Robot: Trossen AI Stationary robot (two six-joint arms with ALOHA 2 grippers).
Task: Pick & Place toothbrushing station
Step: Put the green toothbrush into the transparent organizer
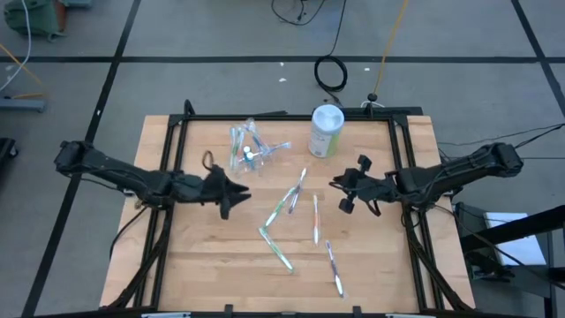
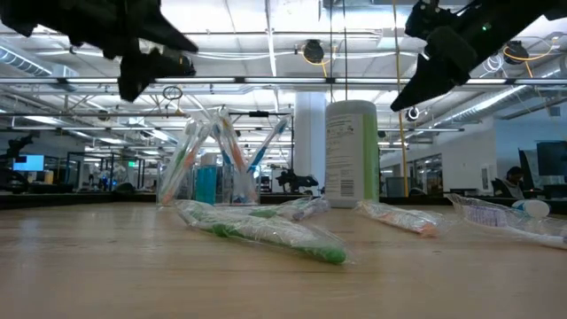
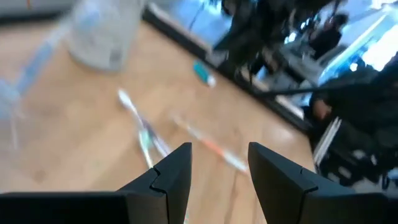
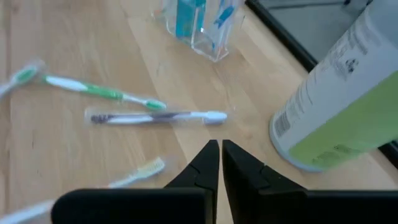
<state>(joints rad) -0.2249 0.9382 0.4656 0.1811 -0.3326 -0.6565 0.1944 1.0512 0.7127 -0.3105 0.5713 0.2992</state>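
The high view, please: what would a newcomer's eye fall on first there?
Probably the loose toothbrushes strewn across the middle of the wooden table. At the far edge stand a clear cup holding more brushes and, to its right, a pale-green canister. Both dark arms hang above the table on either side of the scatter: the left gripper with fingers open, the right gripper with fingers shut, neither holding anything.

Site I operate in: open-plan office-lab; exposed ceiling pipework (image 2: 266, 84), glowing desk monitors (image 2: 27, 163), grey tiled floor (image 1: 221, 84), wooden workbench (image 1: 229, 256)
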